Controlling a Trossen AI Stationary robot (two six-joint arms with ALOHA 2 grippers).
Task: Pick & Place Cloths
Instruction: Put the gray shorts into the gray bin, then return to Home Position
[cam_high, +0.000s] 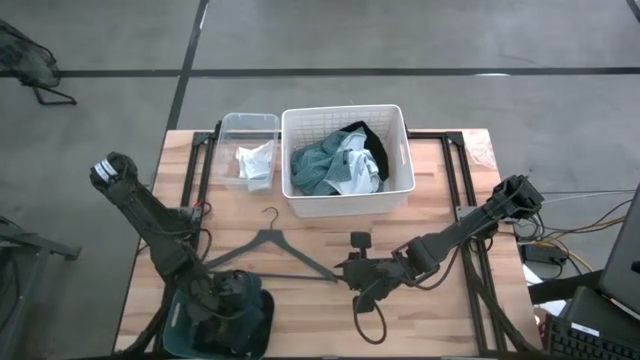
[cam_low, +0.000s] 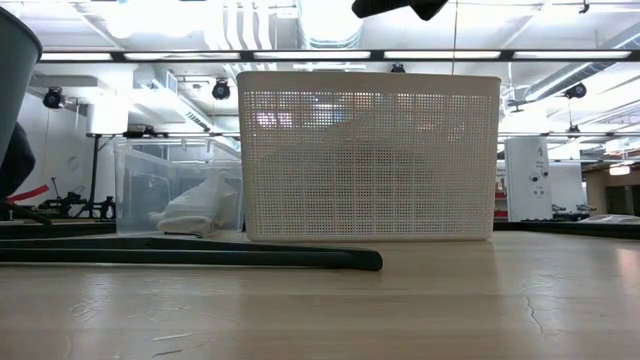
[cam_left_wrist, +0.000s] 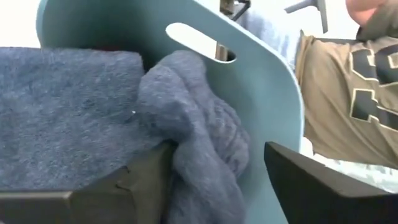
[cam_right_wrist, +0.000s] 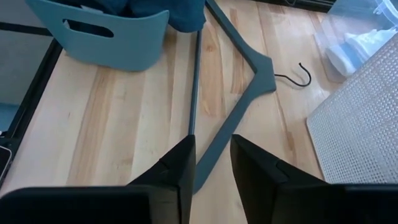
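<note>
Although some cloths already lie in containers on the far side of the table (cam_high: 440, 200), the job looks only partly done. At the near left edge, the left gripper (cam_high: 222, 300) reaches down into a teal bin (cam_high: 255, 325), and its wrist view shows its fingers spread apart on either side of a grey-blue cloth (cam_left_wrist: 193, 143) heaped inside; I judge that piece is next to be lifted, though it is not clamped yet. Farther back, a clear tub (cam_high: 248, 150) holds a white cloth (cam_high: 255, 162). Beside it, the white basket (cam_high: 395, 125) holds a teal-green cloth (cam_high: 315, 170) with white and black pieces on top. A grey-blue hanger (cam_high: 270, 250) lies on the wood in front. At right, the right gripper (cam_high: 350, 270) hovers at the hanger's end, fingers slightly parted, holding nothing.
</note>
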